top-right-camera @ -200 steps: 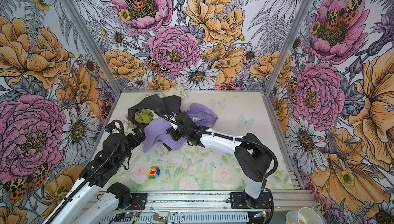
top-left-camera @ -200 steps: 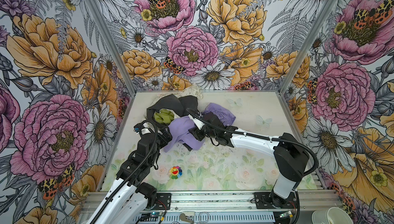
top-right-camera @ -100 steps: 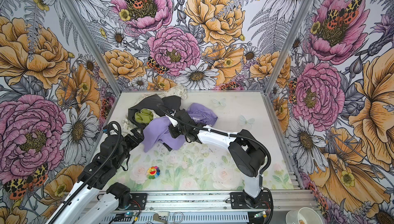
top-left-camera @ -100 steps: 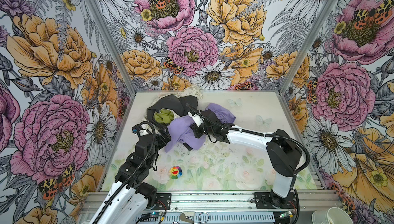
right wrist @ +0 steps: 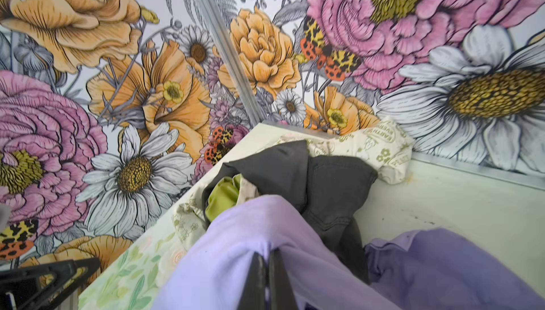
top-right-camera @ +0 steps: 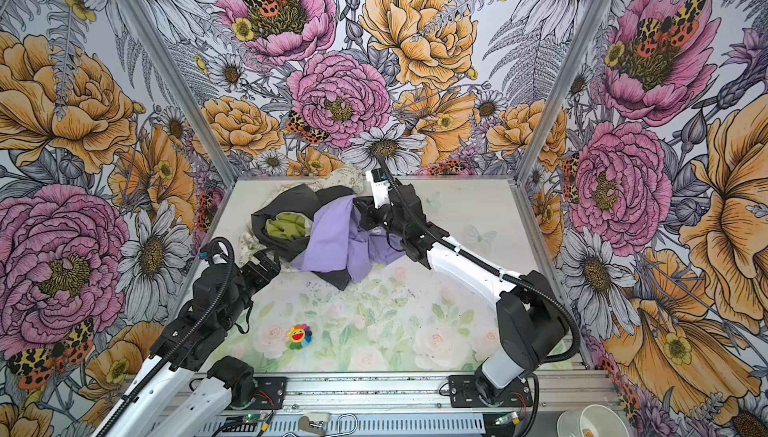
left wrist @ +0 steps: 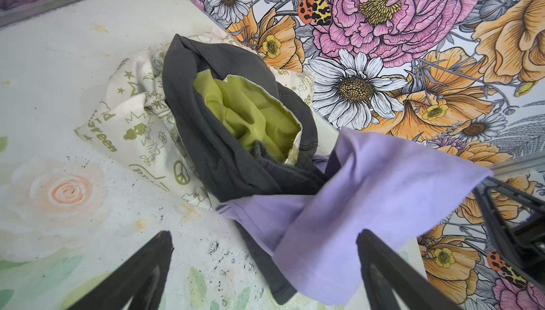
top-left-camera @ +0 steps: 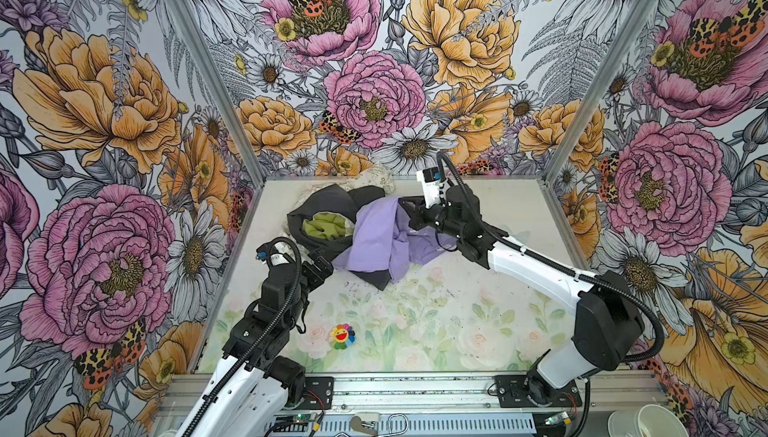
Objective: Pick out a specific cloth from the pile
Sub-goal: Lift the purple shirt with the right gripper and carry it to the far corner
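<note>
L gripper point(top-left-camera: 322, 266) sits low over table point(top-left-camera: 415, 331) at L edge of pile point(top-left-camera: 332, 206), jaws wide apart, nothing held. In L wrist view its fingers point(left wrist: 144, 267) frame the lavender cloth point(left wrist: 368, 190) hem. Cream cloth point(left wrist: 132, 122) under pile has olive print: "green" reads, plus peace sign & stars; other words too small. Dark grey garment point(left wrist: 206, 146) wraps olive-green cloth point(left wrist: 250, 111). Lavender cloth drapes off pile's R side down to table, top edge pulled taut. R gripper point(right wrist: 267, 252) is pinched tight on that edge, above table. Darker purple fabric point(top-left-camera: 432, 243) lies under R arm; can't tell if separate piece. Vs 1 s ago: R gripper was lower, mid-cloth; now up nearer back wall, cloth stretched w/ it. L gripper approx same spot.
</note>
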You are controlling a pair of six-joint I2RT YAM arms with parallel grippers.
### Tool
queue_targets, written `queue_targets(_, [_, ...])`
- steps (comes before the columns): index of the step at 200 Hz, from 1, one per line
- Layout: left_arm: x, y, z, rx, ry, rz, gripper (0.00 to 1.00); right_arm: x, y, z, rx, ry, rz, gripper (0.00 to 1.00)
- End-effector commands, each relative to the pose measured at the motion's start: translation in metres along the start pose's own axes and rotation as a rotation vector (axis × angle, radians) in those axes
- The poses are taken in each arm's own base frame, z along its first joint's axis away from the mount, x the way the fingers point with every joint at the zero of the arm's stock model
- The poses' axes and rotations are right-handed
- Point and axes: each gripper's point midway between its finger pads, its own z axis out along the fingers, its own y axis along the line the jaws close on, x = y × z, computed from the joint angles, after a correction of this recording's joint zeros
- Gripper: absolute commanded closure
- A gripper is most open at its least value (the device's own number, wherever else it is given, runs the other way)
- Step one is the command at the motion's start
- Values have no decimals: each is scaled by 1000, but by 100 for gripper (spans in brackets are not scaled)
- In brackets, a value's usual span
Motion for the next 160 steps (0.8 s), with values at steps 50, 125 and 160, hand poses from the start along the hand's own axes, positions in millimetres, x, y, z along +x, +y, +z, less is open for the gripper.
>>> queue_targets(50, [-3, -4, -3, 36, -11, -8, 1, -130, -28, -83, 79, -360, -50, 100])
queue_targets(125, [-5, -6, -4, 41, -12, -10, 1, -226, -99, -138, 273, -460, -146, 100])
queue_targets(160, [-6, -8, -4, 46, -11, -4, 1, -277, -126, -148, 286, -487, -136, 100])
